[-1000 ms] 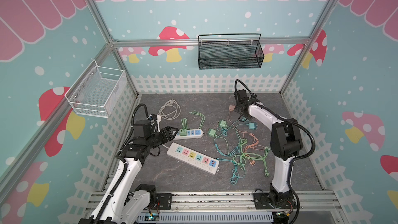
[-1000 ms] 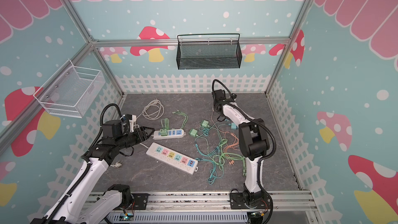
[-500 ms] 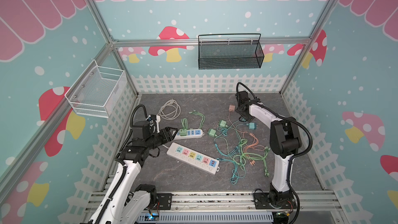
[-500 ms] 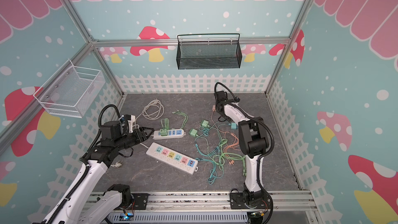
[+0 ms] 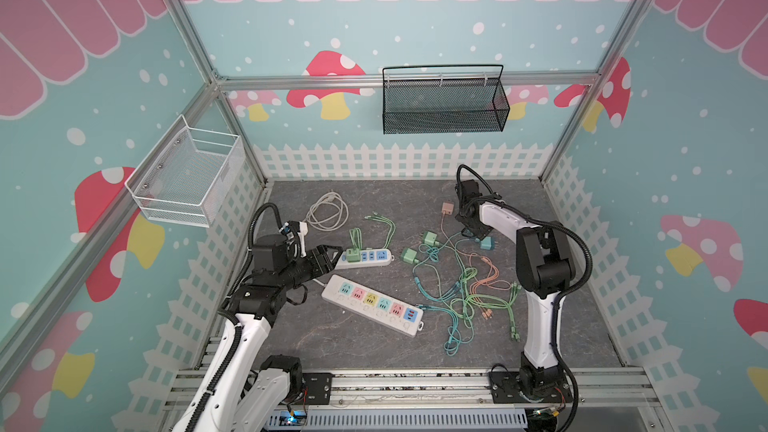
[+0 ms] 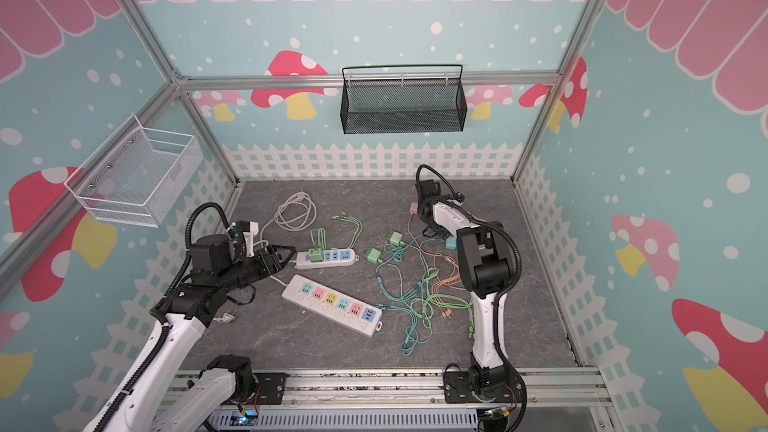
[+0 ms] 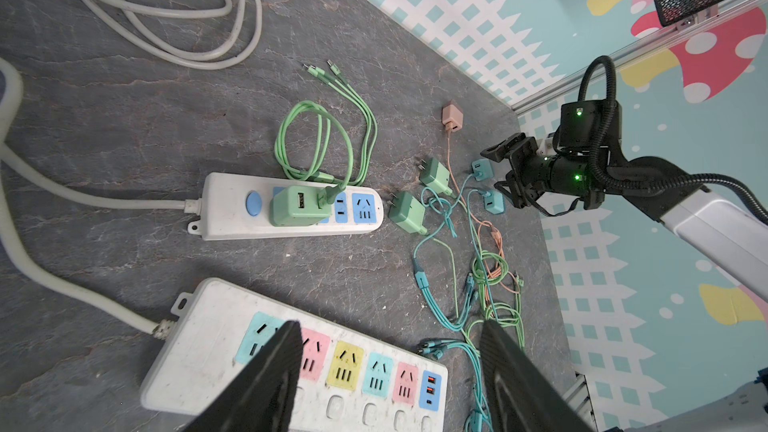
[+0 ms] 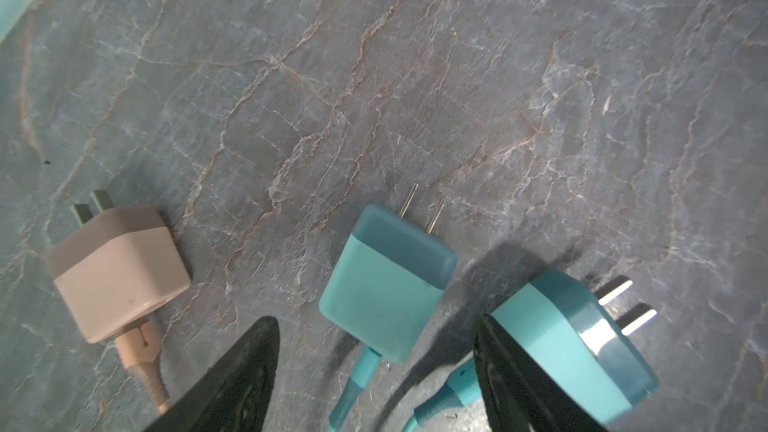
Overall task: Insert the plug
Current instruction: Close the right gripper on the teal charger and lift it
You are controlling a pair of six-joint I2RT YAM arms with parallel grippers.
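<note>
Looking down your right wrist camera, you had the right end effector (image 8: 376, 322) open and empty. Its fingers stood on either side of a teal plug (image 8: 386, 280) without touching it. That plug lay flat on the bench (image 8: 457, 76), at about 2 o'clock from the bench's middle, taking the back fence in both top views as 12. Its long axis ran in line with the end effector's reach: the two prongs pointed away from the wrist and the cable trailed back beneath it. By my judgement the coming move turned on a straight drop and a close across the plug's short sides. A second teal plug (image 8: 569, 338) lay hard by one finger, touching or just beside, I could not tell which, and it might have been caught too. A pink plug (image 8: 116, 272) lay well apart on the other side.

Your right arm was much the nearer to the plug. The left end effector (image 7: 389, 324), also open and holding nothing, hung over the long power strip (image 5: 372, 305), at about 8 o'clock from the plug. The short power strip (image 5: 365, 257), at about 9 o'clock from it, already carried a green charger (image 7: 293, 205).

No brand, label or writing could be read; the sockets showed only coloured panels.
</note>
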